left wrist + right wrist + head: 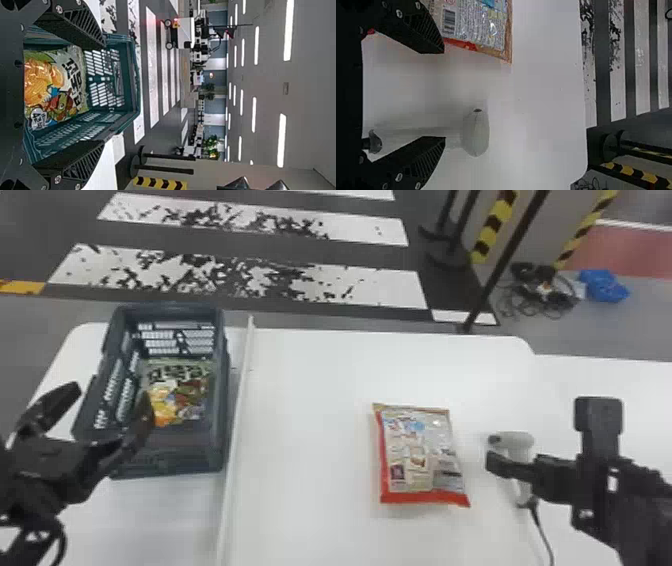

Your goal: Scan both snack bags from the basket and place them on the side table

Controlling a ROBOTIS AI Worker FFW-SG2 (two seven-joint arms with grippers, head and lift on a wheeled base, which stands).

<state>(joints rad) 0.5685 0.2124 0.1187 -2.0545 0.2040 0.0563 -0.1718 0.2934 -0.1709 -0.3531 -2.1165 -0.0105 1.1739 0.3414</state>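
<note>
The right gripper hangs over the right side of the table, fingers parted and holding nothing. The left gripper is spread just as wide, equally empty, by the near end of the basket.

Beside the right gripper, near the table's right edge, lies the scanner, its head turned toward the red-edged bag. That bag lies flat, printed back and barcode up, between the scanner and the raised white strip. Its long axis runs from the table's near edge to its far edge, the near end canted slightly right.

The second bag is in the basket at the table's far left corner—picture side up, its large lettering toward the basket's far wall.

So the job looks less than half done: one bag is out, one remains to be lifted, and neither is on what is probably the side table (the white surface past the right edge). Whether the red-edged bag has been scanned, the robot's views cannot tell. Beyond spreads the striped floor.
</note>
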